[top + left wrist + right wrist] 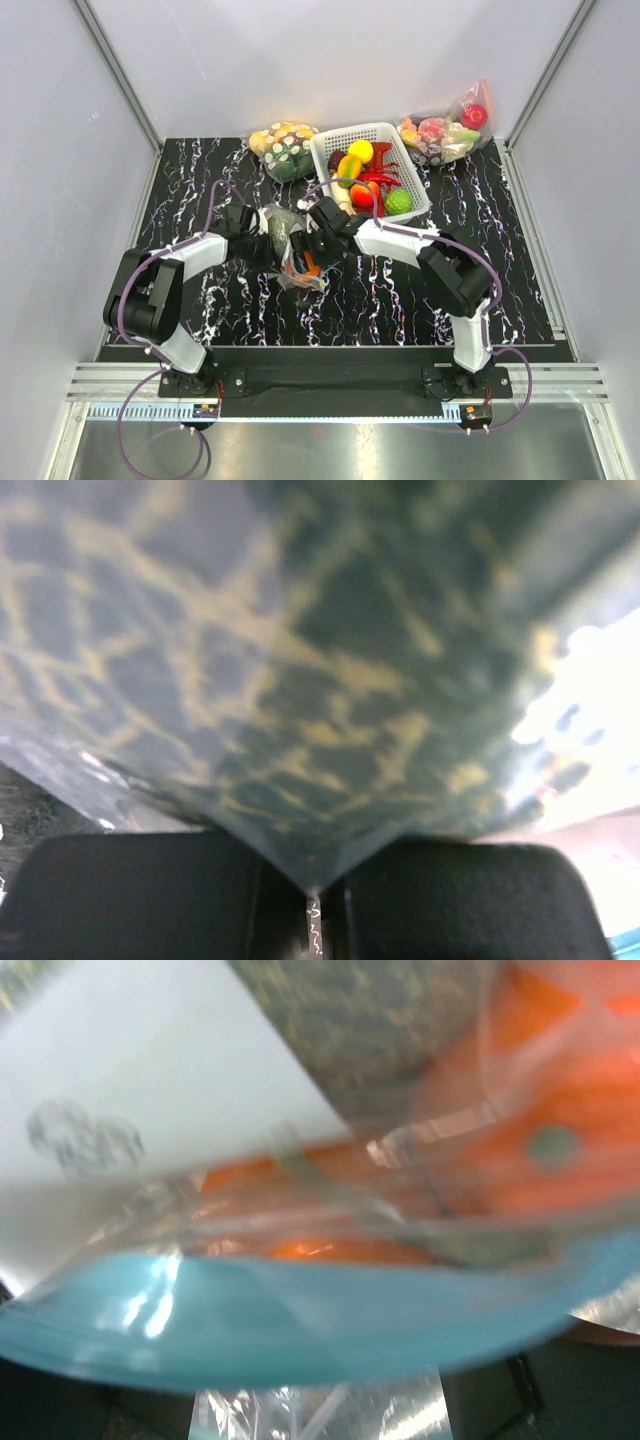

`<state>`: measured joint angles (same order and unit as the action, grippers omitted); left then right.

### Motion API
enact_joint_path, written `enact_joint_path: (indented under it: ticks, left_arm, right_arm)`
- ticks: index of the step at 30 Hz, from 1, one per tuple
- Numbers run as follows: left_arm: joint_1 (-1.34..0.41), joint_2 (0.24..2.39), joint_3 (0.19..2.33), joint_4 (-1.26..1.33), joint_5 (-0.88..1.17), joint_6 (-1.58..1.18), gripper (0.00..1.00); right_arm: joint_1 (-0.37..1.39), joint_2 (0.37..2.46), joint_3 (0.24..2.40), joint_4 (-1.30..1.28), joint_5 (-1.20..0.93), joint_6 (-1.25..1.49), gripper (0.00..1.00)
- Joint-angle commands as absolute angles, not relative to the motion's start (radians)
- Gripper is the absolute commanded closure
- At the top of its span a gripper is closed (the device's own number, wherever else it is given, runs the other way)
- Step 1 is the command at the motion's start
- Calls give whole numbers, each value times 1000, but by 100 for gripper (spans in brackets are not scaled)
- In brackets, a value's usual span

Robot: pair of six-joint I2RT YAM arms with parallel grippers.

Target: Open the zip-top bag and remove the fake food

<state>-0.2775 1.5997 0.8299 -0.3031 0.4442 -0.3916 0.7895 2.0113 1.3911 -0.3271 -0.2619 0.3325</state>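
Two arms meet at the zip-top bag (pixel 293 250), which lies on the table (pixel 480 270) just in front of the white basket (pixel 350 131), off its near left corner. Left of the basket, the left gripper (pixel 262 243) reaches the bag from the side. Its wrist view shows black fingers (pixel 140 900) pressed together, a fold of clear film pinched in the seam, with blurred dark green above. Inside the bag, the fake food (pixel 310 264) shows orange and dark green, shapes unclear. Nearest the basket, the right gripper (pixel 320 238) is at the bag's other side. Its wrist view is crossed low down by the blurred teal zip strip (pixel 300 1330) and hides the fingers, so I cannot tell whether it grips.
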Motion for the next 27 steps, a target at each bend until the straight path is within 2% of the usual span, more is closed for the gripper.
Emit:
enact_joint_path:
  ticks: [1, 8, 21, 27]
  left_arm:
    - [-272, 1572, 848, -324, 419, -380, 100]
    - [-206, 1548, 821, -325, 388, -391, 100]
    - [-184, 1526, 804, -319, 388, -394, 100]
    - [-183, 1525, 802, -319, 394, -397, 100]
  right_arm:
    - [801, 1902, 1347, -325, -184, 313, 66]
    - [799, 1793, 1296, -368, -149, 330, 66]
    - [788, 1557, 1232, -508, -25, 362, 67]
    - [684, 1444, 1241, -581, 25, 443, 70]
